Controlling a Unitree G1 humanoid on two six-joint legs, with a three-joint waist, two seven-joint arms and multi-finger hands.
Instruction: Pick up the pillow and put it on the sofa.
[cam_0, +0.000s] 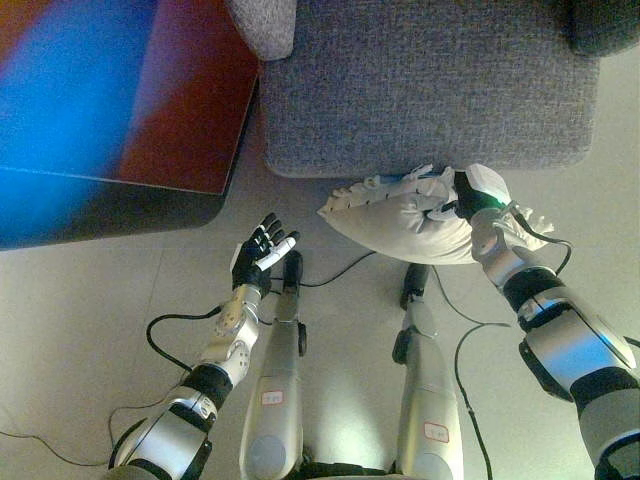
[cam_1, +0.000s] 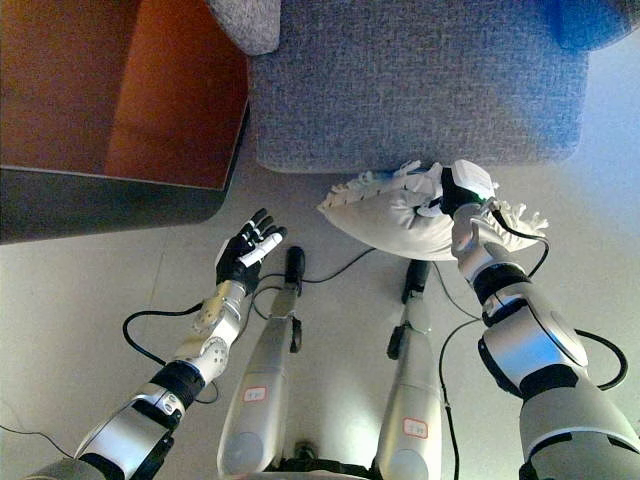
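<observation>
A white pillow (cam_0: 400, 218) with a frilled edge rests on the floor just in front of the grey sofa seat (cam_0: 420, 85). My right hand (cam_0: 470, 200) is open against the pillow's right part. It shows in the right eye view too (cam_1: 455, 195). My left hand (cam_0: 262, 252) is open and empty, palm up, to the left of the pillow and apart from it.
A reddish-brown table (cam_0: 190, 110) with a dark edge stands at the left, close to the sofa's left side. A grey cushion corner (cam_0: 262, 25) shows at the top. Pale floor (cam_0: 90, 300) lies under my arms.
</observation>
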